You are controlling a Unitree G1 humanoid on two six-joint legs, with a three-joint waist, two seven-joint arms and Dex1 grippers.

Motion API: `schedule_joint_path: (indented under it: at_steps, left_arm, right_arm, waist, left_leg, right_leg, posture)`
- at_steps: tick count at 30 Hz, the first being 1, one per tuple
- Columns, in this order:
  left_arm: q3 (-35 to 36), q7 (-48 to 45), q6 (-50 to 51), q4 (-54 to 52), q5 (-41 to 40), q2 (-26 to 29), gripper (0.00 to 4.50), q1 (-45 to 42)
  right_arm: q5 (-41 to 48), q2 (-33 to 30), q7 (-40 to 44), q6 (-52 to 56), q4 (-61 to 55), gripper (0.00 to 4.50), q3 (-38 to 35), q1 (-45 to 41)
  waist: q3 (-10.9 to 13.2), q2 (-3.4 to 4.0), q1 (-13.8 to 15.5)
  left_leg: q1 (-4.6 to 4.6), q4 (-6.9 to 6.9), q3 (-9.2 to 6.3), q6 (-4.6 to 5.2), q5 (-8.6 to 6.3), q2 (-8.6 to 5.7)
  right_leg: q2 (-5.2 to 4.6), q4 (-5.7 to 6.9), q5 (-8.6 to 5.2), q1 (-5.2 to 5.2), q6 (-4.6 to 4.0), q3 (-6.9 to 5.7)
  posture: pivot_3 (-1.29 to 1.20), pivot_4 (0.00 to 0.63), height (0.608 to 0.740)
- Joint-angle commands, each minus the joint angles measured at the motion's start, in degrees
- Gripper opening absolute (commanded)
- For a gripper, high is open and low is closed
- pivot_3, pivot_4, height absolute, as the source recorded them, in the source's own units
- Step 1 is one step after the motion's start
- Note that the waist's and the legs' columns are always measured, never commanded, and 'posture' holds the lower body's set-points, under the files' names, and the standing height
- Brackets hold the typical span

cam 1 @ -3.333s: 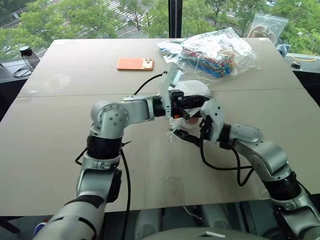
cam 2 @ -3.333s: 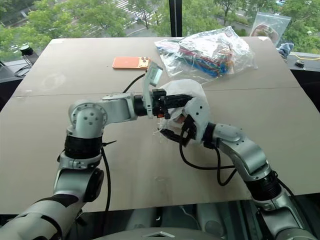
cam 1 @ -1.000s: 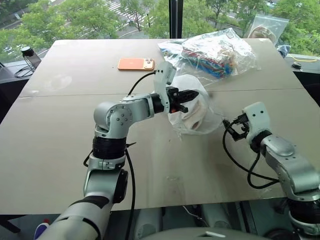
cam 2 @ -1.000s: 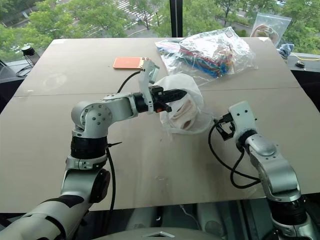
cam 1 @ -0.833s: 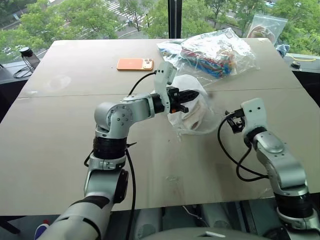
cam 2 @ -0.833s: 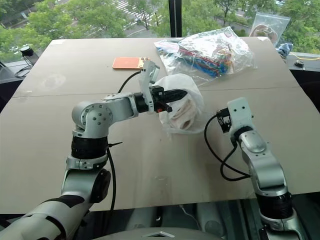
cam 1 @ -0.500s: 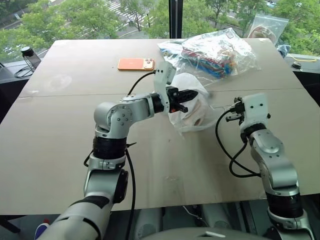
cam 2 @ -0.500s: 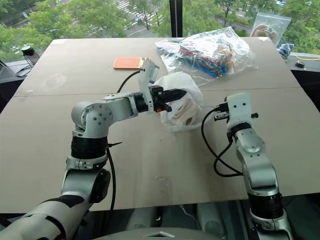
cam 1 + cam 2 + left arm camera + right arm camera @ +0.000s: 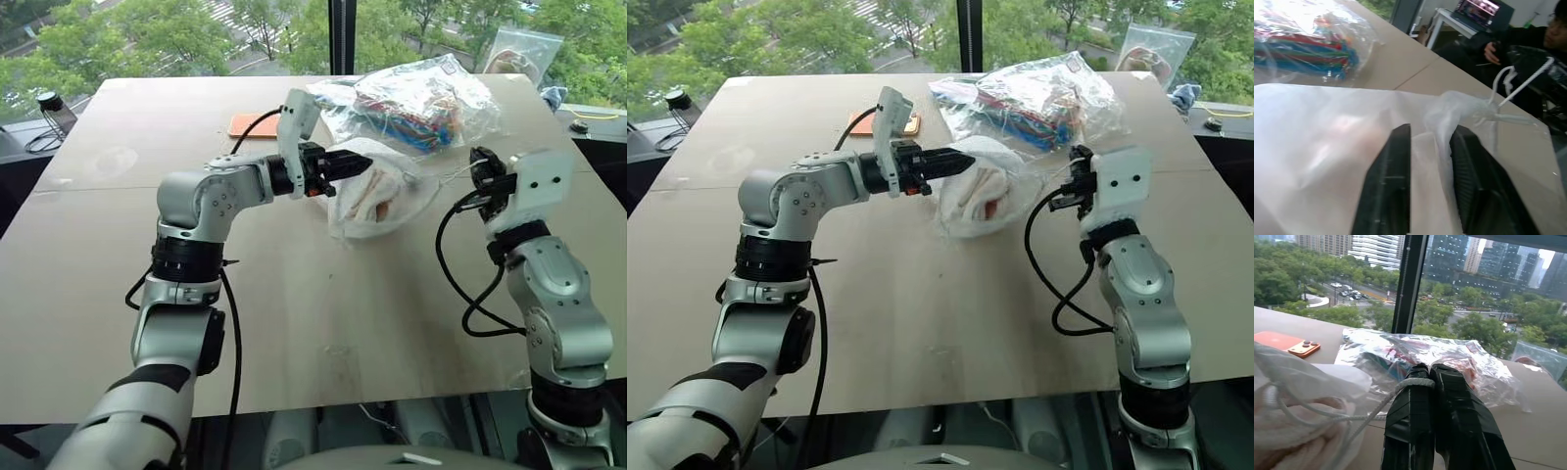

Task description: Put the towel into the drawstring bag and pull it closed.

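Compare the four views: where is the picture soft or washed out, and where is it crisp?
Left wrist view: the drawstring bag close to the lens is soft and washed out, the colourful bag behind it blurred. Right wrist view: the cord is crisp. Head views: even daylight on the table.

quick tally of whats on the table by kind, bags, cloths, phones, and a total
bags: 2, the white drawstring bag and the clear plastic bag of colourful contents
cloths: 1, the towel inside the drawstring bag
phones: 1, the orange phone
total: 4
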Motion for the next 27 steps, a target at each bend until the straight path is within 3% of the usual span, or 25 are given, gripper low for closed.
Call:
schedule_joint_path:
  at_steps: [1,2,6,8,12,17,21,27]
  left_arm:
    - [3.2,-5.8,4.2,-3.5,-4.3,5.1,3.01,4.8]
    - [3.3,-6.9,4.7,-4.2,-4.8,6.4,3.18,6.3]
    - [1.4,-13.4,-0.7,-9.2,-1.9,14.1,3.18,18.6]
    - [0.4,-13.2,-4.5,-11.9,0.3,14.5,3.18,23.0]
    - [0.0,-10.1,-8.0,-15.0,1.8,10.7,3.18,26.2]
    - [-3.2,-1.5,-17.8,-14.3,10.0,2.2,3.18,25.8]
    - [-6.6,-1.0,-24.0,-13.5,15.5,0.6,3.18,26.3]
    - [-7.4,-2.2,-27.4,-11.9,17.1,-1.2,3.18,26.3]
  right_arm:
    - [1.8,-0.7,2.4,1.3,-3.5,0.00,1.4,2.3]
    - [2.2,-0.9,2.9,1.8,-3.7,0.00,1.6,2.9]
    - [1.6,-1.6,4.1,0.3,-2.0,0.00,2.6,5.2]
    - [1.7,-1.8,4.6,0.1,-1.5,0.00,2.4,5.3]
    - [1.8,-2.0,5.2,-0.4,-0.5,0.00,1.7,4.7]
    - [1.9,-2.4,5.9,-0.8,0.7,0.00,1.2,3.6]
    - [1.9,-2.4,6.0,-0.9,1.0,0.00,1.1,3.3]
    - [1.8,-2.3,6.0,-0.8,1.1,0.00,1.0,3.1]
  waist:
    - [0.0,0.03,-0.3]
    - [0.0,0.04,-0.5]
    - [0.0,0.07,-0.7]
    - [0.0,0.07,-0.1]
    - [0.0,0.03,1.7]
    - [-0.1,0.11,1.4]
    - [-0.1,0.11,0.9]
    - [-0.1,0.14,1.1]
  left_leg:
    - [0.02,0.00,0.00,0.00,0.00,0.00]
    - [0.05,-0.01,0.03,0.00,0.00,0.02]
    - [0.11,-0.03,0.06,0.00,0.00,0.07]
    - [0.11,-0.04,0.06,0.00,0.00,0.07]
    - [-0.01,0.07,0.01,0.00,0.00,-0.01]
    - [0.04,0.12,0.01,0.00,0.00,0.01]
    - [0.05,0.12,0.03,0.00,0.00,0.03]
    - [0.05,0.10,0.04,0.01,0.00,0.02]
  right_leg:
    - [0.00,0.01,0.00,0.00,0.00,0.01]
    - [0.01,0.04,-0.01,0.00,-0.01,0.05]
    - [0.06,0.09,-0.01,-0.03,-0.03,0.08]
    - [0.04,0.09,-0.03,-0.03,-0.04,0.07]
    - [-0.06,0.05,-0.01,0.00,-0.02,-0.04]
    - [-0.01,0.08,-0.01,0.03,-0.02,-0.01]
    - [0.03,0.09,-0.01,0.02,-0.03,0.05]
    - [0.02,0.08,-0.01,0.02,-0.02,0.04]
  posture:
    - [0.00,0.150,0.740]
    - [0.00,0.150,0.740]
    - [0.00,0.150,0.740]
    - [0.00,0.150,0.740]
    - [0.00,0.150,0.740]
    - [0.00,0.150,0.740]
    - [0.00,0.150,0.740]
    - [0.00,0.150,0.740]
